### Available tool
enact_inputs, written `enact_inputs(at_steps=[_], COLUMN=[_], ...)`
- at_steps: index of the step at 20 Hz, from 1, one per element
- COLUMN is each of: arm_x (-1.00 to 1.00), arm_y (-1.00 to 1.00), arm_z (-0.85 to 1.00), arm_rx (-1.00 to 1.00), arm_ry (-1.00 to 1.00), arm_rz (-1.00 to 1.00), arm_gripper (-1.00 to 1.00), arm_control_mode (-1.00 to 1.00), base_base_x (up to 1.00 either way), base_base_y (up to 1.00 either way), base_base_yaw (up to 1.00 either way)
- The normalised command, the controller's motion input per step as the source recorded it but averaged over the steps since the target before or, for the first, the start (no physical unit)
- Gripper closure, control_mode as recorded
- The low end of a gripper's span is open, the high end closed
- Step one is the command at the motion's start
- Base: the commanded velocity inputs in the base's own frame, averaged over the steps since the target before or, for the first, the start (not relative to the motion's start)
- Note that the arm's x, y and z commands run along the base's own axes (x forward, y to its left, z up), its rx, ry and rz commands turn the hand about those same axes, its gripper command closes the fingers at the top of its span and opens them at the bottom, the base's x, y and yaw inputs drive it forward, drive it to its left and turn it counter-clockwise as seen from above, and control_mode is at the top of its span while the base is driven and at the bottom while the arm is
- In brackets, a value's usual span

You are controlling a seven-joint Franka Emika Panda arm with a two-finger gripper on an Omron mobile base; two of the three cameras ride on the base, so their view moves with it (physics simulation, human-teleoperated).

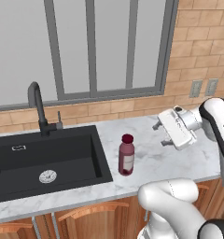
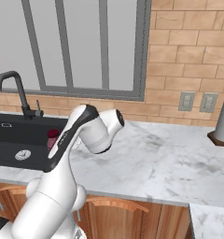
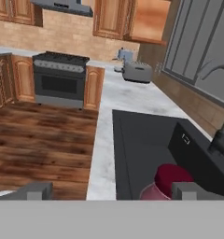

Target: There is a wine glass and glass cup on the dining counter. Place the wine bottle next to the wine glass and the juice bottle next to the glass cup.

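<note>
The tall maroon-capped juice bottle (image 1: 126, 155) of dark red liquid, with a pale pinkish label, stands upright on the white-grey marbled counter (image 1: 156, 161), just right of the black sink (image 1: 44, 161). Beyond it, the white gripper (image 1: 163, 134) hovers, jaws released wide, holding nothing.

arm: bent at the elbow, forearm raised, wrist turned sideways
gripper (image 1: 163, 134): hovered level above the surface, fingers (image 1: 157, 126) pointed sideways
jaws: stood wide apart, held nothing
</note>
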Motion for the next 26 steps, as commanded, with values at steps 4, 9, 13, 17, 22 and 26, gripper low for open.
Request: enact_inputs(at_steps=[4, 9, 13, 17, 22, 26], arm_x=[0.06, 0.00, 0.03, 0.05, 0.17, 0.08], arm_y=[0.38, 0.30, 0.10, 0.04, 0.04, 0.10], arm_z=[-0.02, -0.03, -0.01, -0.06, -0.11, -0.10], arm_rx=[0.02, 0.03, 0.03, 0.04, 0.04, 0.01], arm_ry=[0.00, 0.01, 0.08, 0.12, 0.16, 0.09], arm_rz=[0.00, 0.00, 0.00, 0.00, 0.00, 0.00], arm_gripper=[-1.00, -1.00, -1.00, -1.00, -1.00, -1.00], arm_control_mode=[-1.00, -1.00, -1.00, -1.00, -1.00, -1.00], base_base_x=[0.00, 0.00, 0.00, 0.00, 0.00, 0.00], base_base_y=[0.00, 0.00, 0.00, 0.00, 0.00, 0.00], base_base_yaw=[0.00, 0.00, 0.00, 0.00, 0.00, 0.00])
